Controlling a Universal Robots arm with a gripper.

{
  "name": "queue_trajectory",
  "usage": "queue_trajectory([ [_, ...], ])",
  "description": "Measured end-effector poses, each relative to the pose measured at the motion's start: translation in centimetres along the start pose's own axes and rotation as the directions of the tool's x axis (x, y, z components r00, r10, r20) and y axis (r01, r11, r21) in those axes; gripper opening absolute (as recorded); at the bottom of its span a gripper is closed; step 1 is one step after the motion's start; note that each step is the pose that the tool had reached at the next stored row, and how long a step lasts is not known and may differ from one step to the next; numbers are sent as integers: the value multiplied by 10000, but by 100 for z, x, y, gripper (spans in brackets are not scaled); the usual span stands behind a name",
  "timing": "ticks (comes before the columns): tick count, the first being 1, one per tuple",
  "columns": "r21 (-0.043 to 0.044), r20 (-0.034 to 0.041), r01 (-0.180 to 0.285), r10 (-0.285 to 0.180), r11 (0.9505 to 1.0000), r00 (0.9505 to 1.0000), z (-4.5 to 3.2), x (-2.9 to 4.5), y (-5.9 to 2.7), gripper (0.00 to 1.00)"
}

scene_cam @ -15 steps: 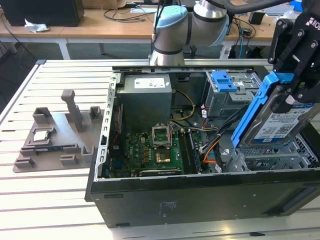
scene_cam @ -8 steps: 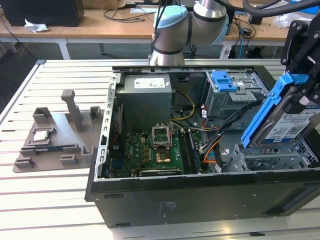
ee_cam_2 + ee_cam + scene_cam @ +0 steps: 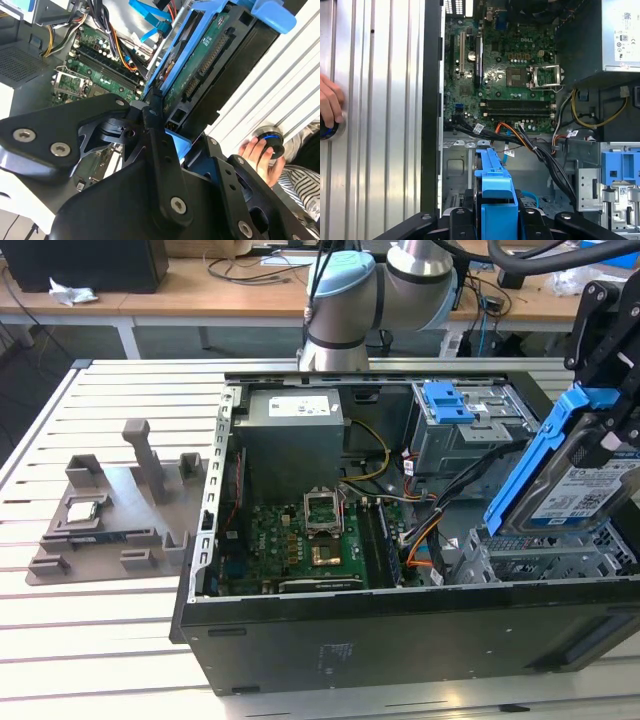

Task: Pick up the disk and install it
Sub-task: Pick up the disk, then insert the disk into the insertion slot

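**Exterior view, read from its left.** A grey moulded fixture lay on the slatted aluminium table, at nine o'clock of the open computer case. A small square chip sat in one of the fixture's recesses.

Inside the case, the power supply stood at twelve o'clock of the green motherboard, which bore the processor socket. At one o'clock of the board, a metal drive cage carried a bare blue bracket. The robot arm rose behind the case.

At three o'clock of the board, the disk hung tilted in its blue caddy rails, label toward the camera. Its lower edge was over the metal bay at the exterior view's right end of the case (contact with the bay could not be made out). The gripper pinched the disk at its upper end.

**First wrist view.** The black fingers pressed against either side of the blue rail.

**Second wrist view.** The disk's green circuit board faced the camera. A person's hand rested on a round black knob on the table, just beside the case.
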State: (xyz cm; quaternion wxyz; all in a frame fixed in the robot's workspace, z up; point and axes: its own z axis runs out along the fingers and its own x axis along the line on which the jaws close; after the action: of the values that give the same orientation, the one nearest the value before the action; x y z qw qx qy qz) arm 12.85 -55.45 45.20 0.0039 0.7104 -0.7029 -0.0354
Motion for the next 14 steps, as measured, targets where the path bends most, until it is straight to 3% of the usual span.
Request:
queue_trajectory([
  [7, 0, 0, -1, 1, 10000, 10000, 0, 0, 0, 36],
  [14, 0, -3, -2, 2, 10000, 10000, 48, 4, -3, 36],
])
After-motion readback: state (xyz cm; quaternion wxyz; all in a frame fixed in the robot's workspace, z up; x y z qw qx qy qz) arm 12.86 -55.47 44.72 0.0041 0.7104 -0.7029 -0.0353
